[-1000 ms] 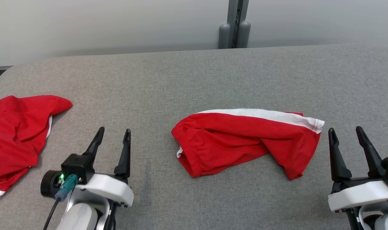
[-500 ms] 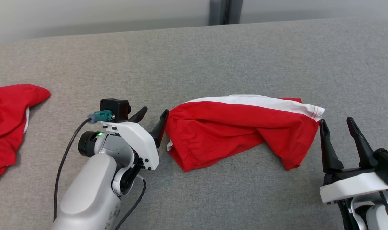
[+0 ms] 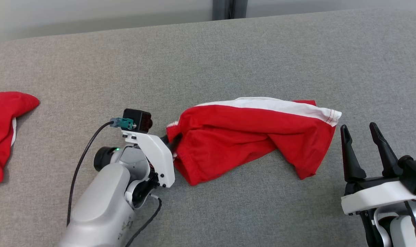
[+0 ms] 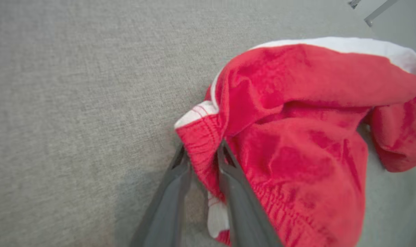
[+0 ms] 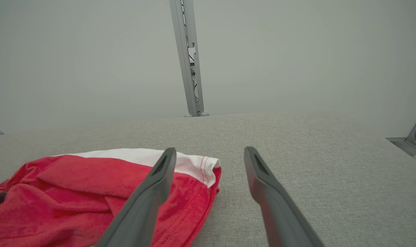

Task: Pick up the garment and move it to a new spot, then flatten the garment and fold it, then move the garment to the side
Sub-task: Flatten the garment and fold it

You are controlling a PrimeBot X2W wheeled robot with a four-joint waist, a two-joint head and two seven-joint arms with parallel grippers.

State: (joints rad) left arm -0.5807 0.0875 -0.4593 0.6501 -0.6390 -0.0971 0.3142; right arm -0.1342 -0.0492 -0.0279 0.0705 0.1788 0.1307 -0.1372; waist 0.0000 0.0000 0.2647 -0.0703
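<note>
1. Since a second ago, the left gripper (image 3: 172, 142) has left its spot at the lower left and swung across to the near-left end of the shorts (image 3: 249, 137). Its fingers stood wide back then. Now, in the left wrist view, the left gripper (image 4: 202, 154) is pinched onto the gathered waistband with cloth squeezed between the two fingers. The head camera has shifted too, so don't read that as the shorts sliding. That end of the shorts does look bunched up now, though.
2. The shorts sit crumpled around the middle of the grey table (image 3: 194, 61), white stripe along the far edge, waistband to the left and leg hem to the right.
3. The right gripper (image 3: 358, 128) is spread wide with nothing in it. It's just beside the hem, and as far as I can tell it isn't touching.
4. Handling guess: light, soft and totally floppy. They'll sag and trail off whatever point you lift, and they won't hold a shape on their own. The fabric looks thin and a bit slick, so a shallow pinch could slip.
5. Best hold, I reckon, is the elastic waistband, since it's thicker and ribbed. For flattening, a second grip on the hem corner near the right gripper makes sense.
6. There's another red garment (image 3: 2, 127) at the far left, well apart, so it shouldn't get snagged.
</note>
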